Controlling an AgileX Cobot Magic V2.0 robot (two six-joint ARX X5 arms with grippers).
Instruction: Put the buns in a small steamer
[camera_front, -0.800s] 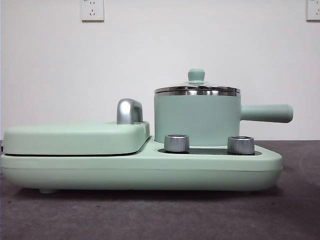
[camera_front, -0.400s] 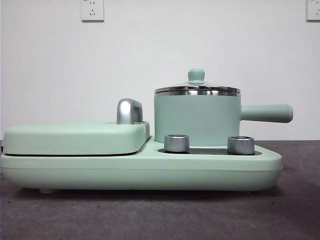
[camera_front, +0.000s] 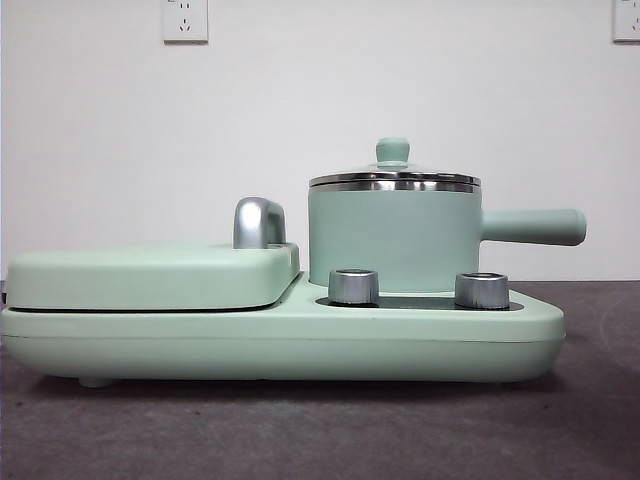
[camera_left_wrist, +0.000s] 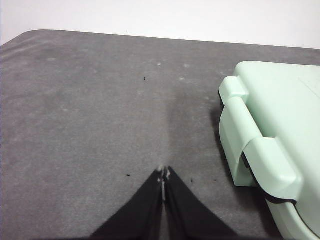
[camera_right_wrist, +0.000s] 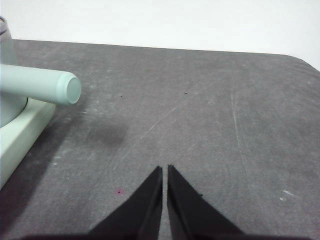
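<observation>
Nothing has changed since the earlier pictures. The grey table (camera_front: 300, 440) carries a mint-green cooker base (camera_front: 280, 340). On it sits the flat lidded griddle (camera_front: 150, 275) with its silver handle (camera_front: 258, 222), and beside that the small steamer (camera_front: 395, 235), lid (camera_front: 394, 178) on, its side handle (camera_front: 530, 226) pointing away from the griddle. No buns show in any view. The left gripper (camera_left_wrist: 163, 172) hangs over bare table near the griddle's end, jaws together. The right gripper (camera_right_wrist: 164, 170) hangs beyond the steamer's handle, jaws nearly touching.

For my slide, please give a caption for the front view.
Small steamer, lid on, beside the closed griddle; no buns visible.
</observation>
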